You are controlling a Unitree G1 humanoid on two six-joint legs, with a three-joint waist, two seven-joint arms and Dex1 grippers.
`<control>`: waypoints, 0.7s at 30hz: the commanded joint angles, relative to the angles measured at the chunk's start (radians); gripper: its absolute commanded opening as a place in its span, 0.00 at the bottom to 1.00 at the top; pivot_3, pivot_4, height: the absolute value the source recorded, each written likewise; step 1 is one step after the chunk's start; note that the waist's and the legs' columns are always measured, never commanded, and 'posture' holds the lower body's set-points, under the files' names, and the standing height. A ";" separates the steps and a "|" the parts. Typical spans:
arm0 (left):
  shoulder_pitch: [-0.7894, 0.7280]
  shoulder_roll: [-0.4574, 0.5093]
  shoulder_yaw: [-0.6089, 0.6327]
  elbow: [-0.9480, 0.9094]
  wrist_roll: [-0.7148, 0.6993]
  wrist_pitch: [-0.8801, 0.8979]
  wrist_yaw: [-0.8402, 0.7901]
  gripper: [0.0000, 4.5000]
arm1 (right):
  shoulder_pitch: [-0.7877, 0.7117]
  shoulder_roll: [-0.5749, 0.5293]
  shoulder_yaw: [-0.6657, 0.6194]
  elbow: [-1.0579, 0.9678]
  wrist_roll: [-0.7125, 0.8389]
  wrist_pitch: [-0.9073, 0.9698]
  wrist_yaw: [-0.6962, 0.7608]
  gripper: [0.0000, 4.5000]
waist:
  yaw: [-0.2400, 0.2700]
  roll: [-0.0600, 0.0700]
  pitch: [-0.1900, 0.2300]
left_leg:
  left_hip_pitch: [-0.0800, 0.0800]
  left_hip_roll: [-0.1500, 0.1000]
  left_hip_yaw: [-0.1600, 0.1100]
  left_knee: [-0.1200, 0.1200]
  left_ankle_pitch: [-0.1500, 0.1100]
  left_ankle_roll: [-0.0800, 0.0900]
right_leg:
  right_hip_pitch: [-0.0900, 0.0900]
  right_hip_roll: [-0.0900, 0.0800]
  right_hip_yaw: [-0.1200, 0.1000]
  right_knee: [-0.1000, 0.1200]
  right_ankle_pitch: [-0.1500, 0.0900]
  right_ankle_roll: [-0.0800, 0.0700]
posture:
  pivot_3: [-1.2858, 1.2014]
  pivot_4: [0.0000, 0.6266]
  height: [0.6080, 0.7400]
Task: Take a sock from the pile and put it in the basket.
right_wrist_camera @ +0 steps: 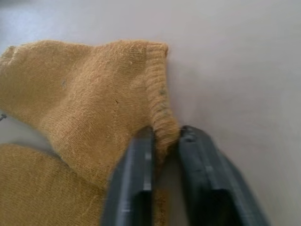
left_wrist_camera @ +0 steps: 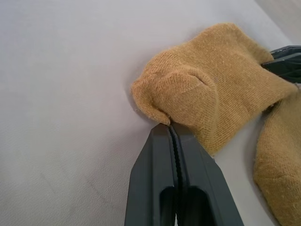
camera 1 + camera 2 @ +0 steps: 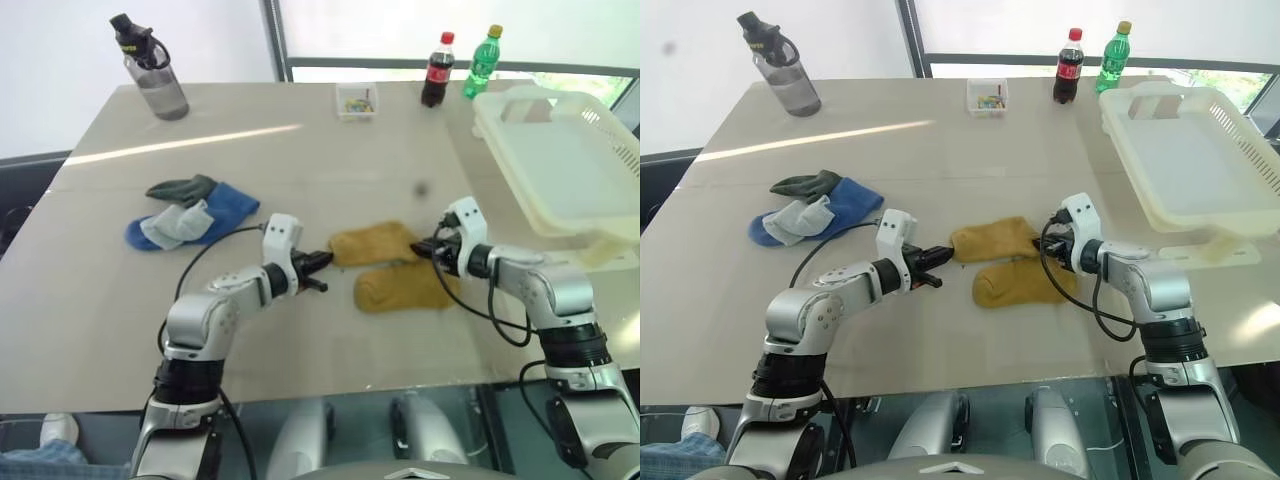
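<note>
Both grippers, left and right, pinch one yellow sock; straightening it on the table beside the other comes next

Two mustard socks lie on the beige worktop. Left of them sit a blue sock, a light grey sock and a dark green sock. The basket right of them is pale cream. Black claw fingers.

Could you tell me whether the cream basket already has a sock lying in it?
No, the basket holds nothing, and the mustard socks lie on the table.
</note>
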 commanded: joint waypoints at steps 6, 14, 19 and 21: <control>-0.001 0.025 -0.041 -0.033 0.035 -0.027 -0.023 0.00 | -0.011 -0.005 -0.006 -0.036 0.000 -0.030 0.016 0.02 | 0.000 0.000 0.000 | 0.000 0.000 0.000 0.000 0.000 0.000 | 0.000 0.000 0.000 0.000 0.000 0.000 | 0.52 0.24 1.00; -0.074 0.128 -0.213 -0.011 0.230 -0.001 0.040 0.00 | -0.008 0.021 -0.078 -0.150 0.089 0.028 -0.002 0.02 | 0.000 0.001 -0.001 | 0.001 0.000 0.000 0.000 0.000 0.000 | 0.001 0.001 0.000 0.001 0.000 0.000 | 0.52 0.24 1.00; -0.089 0.110 -0.208 -0.099 0.211 0.058 0.037 0.00 | 0.027 0.004 -0.121 -0.262 0.168 0.093 0.003 0.02 | -0.001 0.001 -0.001 | 0.002 0.001 0.000 0.001 0.000 0.000 | 0.000 0.001 0.000 0.002 0.000 0.000 | 0.52 0.24 1.00; -0.080 0.100 -0.184 -0.161 0.179 0.103 0.035 0.00 | 0.058 -0.017 -0.151 -0.332 0.215 0.137 0.008 0.02 | 0.000 0.001 -0.001 | 0.001 0.001 -0.001 0.000 0.000 0.000 | 0.000 0.001 0.000 0.002 0.000 0.000 | 0.52 0.24 1.00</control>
